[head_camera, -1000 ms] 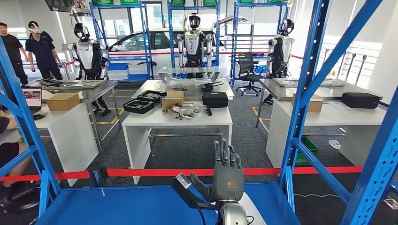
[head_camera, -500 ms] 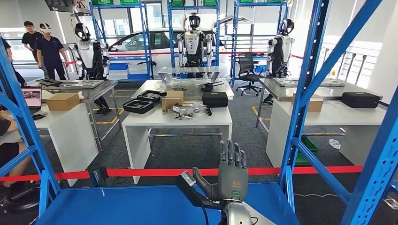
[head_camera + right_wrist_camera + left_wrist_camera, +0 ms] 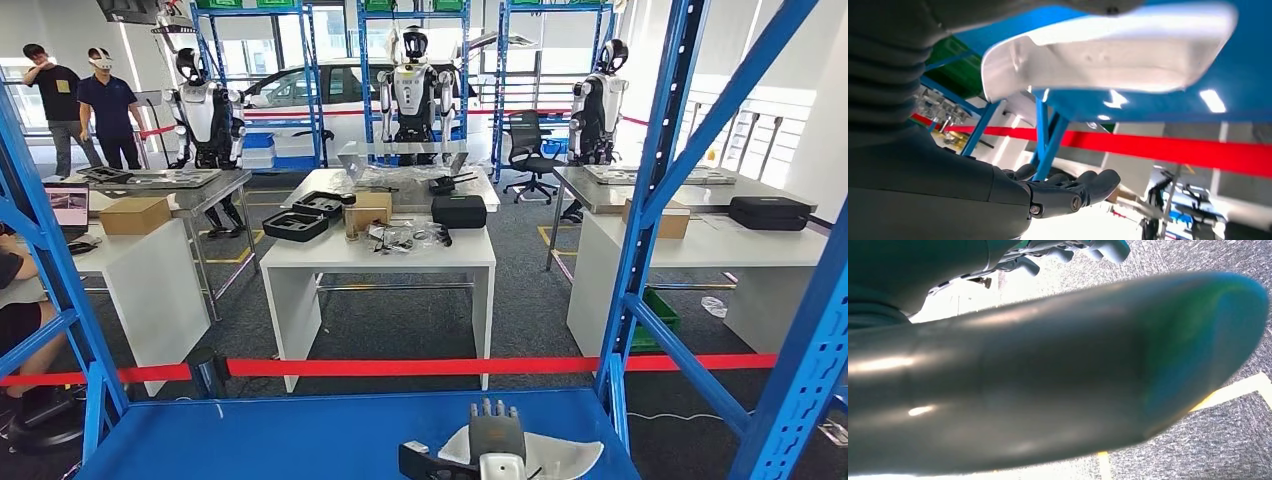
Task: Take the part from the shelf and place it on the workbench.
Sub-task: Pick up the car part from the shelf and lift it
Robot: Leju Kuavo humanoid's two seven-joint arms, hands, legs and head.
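The part [image 3: 562, 456] is a white, curved shell lying on the blue shelf board [image 3: 280, 435] at the bottom edge of the head view. My right hand [image 3: 495, 438] is low over its near left portion, fingers stretched forward. In the right wrist view the part [image 3: 1108, 50] lies on the blue board while the fingers [image 3: 1073, 189] stay straight and apart from it, holding nothing. My left hand [image 3: 1048, 375] hangs over grey carpet with its thick thumb close to the lens and nothing in it.
Blue shelf uprights [image 3: 650, 190] stand to the right and left of the board. Behind it run a red barrier tape [image 3: 400, 367] and white tables [image 3: 380, 255] with cases and boxes. Other robots and two people [image 3: 85, 100] stand at the back.
My right hand has come down from an upright raised pose to just over the white part, which now shows beneath it. The people at the back left have shifted.
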